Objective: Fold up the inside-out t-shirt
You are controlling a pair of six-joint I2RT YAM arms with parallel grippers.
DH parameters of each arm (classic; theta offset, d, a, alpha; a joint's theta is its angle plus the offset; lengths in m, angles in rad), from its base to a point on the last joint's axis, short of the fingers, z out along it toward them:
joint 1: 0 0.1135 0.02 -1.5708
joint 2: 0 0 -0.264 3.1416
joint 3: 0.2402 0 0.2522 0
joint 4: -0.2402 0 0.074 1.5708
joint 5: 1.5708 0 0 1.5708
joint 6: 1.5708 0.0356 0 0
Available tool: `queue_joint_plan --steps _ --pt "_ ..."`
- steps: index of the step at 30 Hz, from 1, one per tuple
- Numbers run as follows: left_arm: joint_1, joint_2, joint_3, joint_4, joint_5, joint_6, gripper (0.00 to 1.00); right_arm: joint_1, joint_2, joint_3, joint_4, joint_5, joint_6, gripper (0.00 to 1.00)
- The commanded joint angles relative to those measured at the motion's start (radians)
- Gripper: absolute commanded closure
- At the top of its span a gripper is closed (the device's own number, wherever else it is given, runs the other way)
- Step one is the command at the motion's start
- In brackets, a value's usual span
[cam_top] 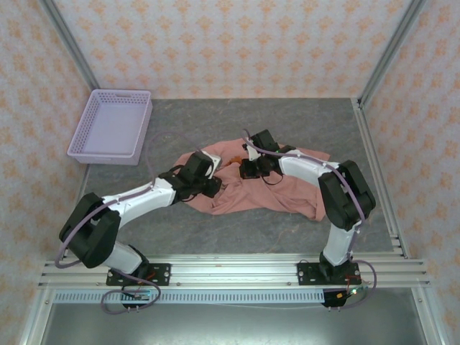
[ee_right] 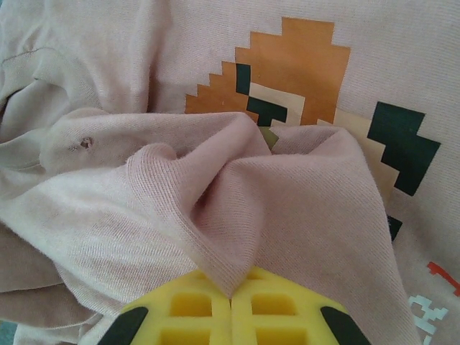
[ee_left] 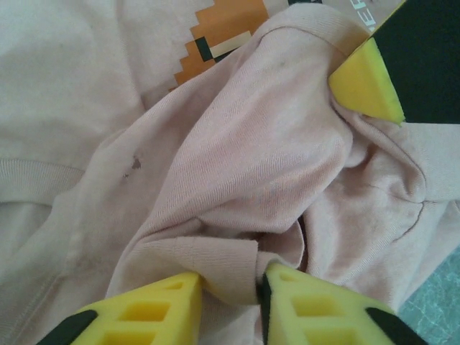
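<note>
The inside-out t-shirt [cam_top: 277,190], salmon pink, lies crumpled in the middle of the grey table. Both grippers meet over its left part. My left gripper [cam_top: 214,181] is closing on a thick fold of the t-shirt [ee_left: 237,165] between its yellow fingers [ee_left: 154,313]. My right gripper [cam_top: 246,169] is shut tight on a ridge of the cloth [ee_right: 287,208], its two pads touching. The orange, brown and white blocky print [ee_right: 302,72] lies just beyond that ridge. One of the right gripper's yellow fingertips [ee_left: 366,86] presses the cloth at the upper right of the left wrist view.
A lavender plastic basket [cam_top: 111,126] stands at the back left of the table [cam_top: 302,122]. Metal frame posts and patterned walls close in the sides and back. An aluminium rail [cam_top: 230,269] carries both arm bases at the near edge.
</note>
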Motion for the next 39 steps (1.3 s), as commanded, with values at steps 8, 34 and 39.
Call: queue_joint_plan --steps 8,34,39 --pt "0.005 -0.111 0.006 -0.029 -0.006 -0.016 1.0 -0.017 -0.078 0.012 -0.04 0.108 -0.038 1.0" --pt "0.056 -0.449 -0.119 -0.053 0.142 -0.129 1.0 0.149 -0.333 -0.149 0.042 0.224 -0.145 0.55" --pt "0.056 -0.435 -0.113 -0.053 0.146 -0.122 1.0 0.18 -0.221 -0.123 0.098 0.18 -0.075 0.6"
